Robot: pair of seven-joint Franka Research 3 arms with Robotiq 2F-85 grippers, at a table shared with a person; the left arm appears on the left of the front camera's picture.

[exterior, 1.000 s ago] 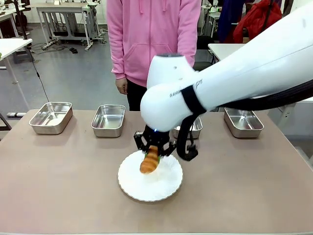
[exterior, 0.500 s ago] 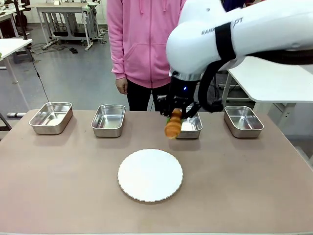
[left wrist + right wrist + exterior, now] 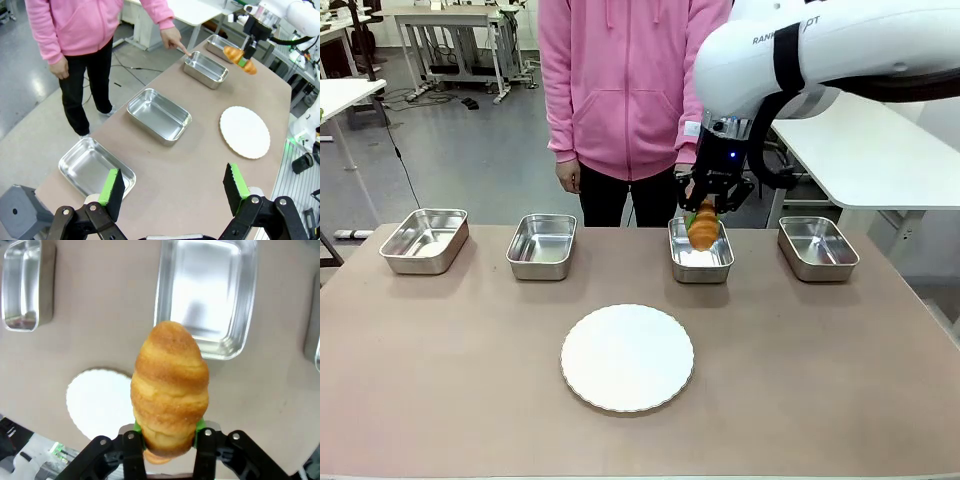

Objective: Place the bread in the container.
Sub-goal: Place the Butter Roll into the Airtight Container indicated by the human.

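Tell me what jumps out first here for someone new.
The right gripper holds the bread in the air over the container, third tray from the left. The person's hand points at that tray, and the white plate sits bare mid-table.

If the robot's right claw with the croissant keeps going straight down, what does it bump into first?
Probably the container, the steel tray the person's finger points at. The right gripper holds the bread over it, roughly level, so the croissant would likely touch the tray's floor first, though depth is hard to judge.
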